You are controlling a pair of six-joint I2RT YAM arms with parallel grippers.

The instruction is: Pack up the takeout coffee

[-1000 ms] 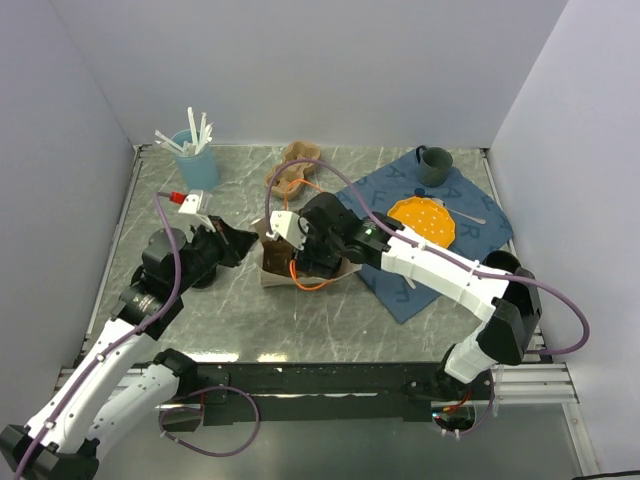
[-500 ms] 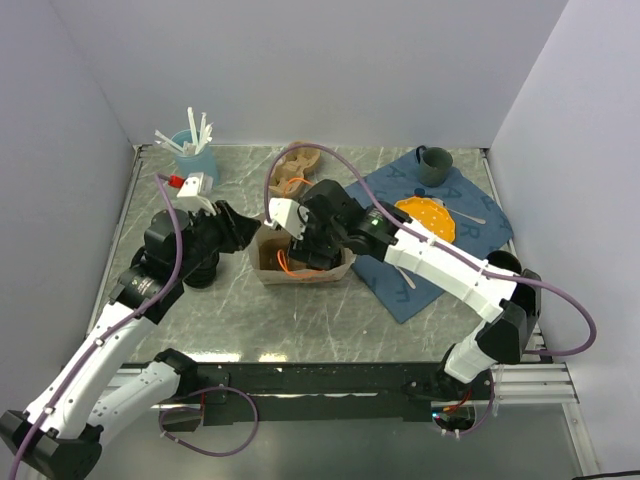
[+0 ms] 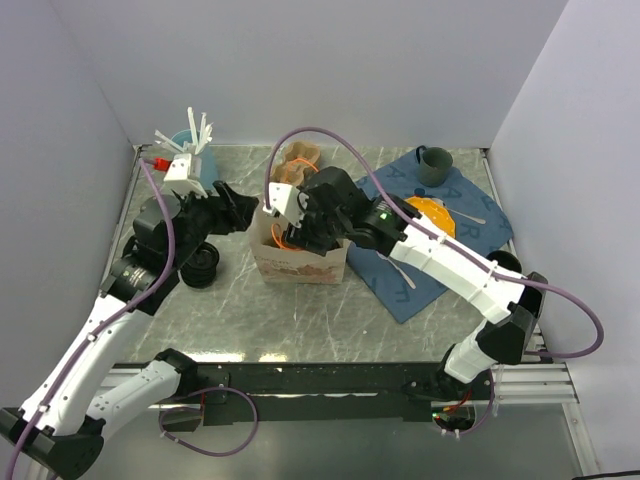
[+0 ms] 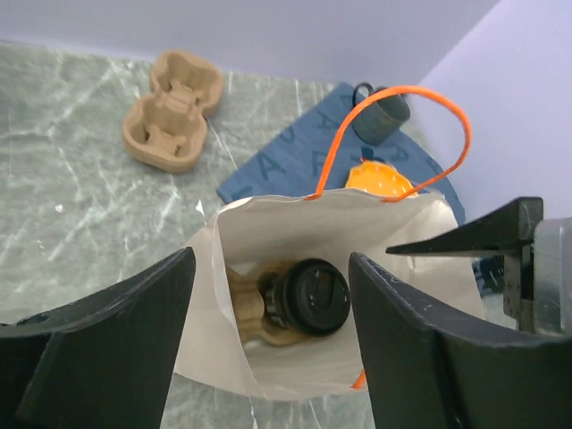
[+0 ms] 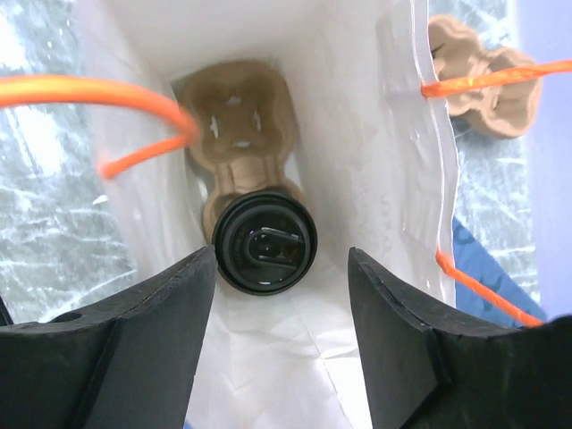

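Paper bag [image 3: 300, 262] stood upright as it had a second before, and my left gripper [image 3: 238, 208], then pinched shut at its edge, had spread its fingers wide and let go. The right gripper [image 5: 281, 255] hung over the mouth, fingers wide, holding nothing. The takeout coffee [image 5: 264, 243] sat at the bottom in a cardboard carrier [image 5: 239, 134], so I judged the packing nearly done (bar withdrawing). A spare carrier [image 3: 295, 165] lay at the bag's twelve o'clock, blue cloth [image 3: 400, 270] at three, a dark ribbed cup [image 3: 203, 265] at nine. Orange handles [image 4: 393, 134] looped close to my right fingers, a likely snag.
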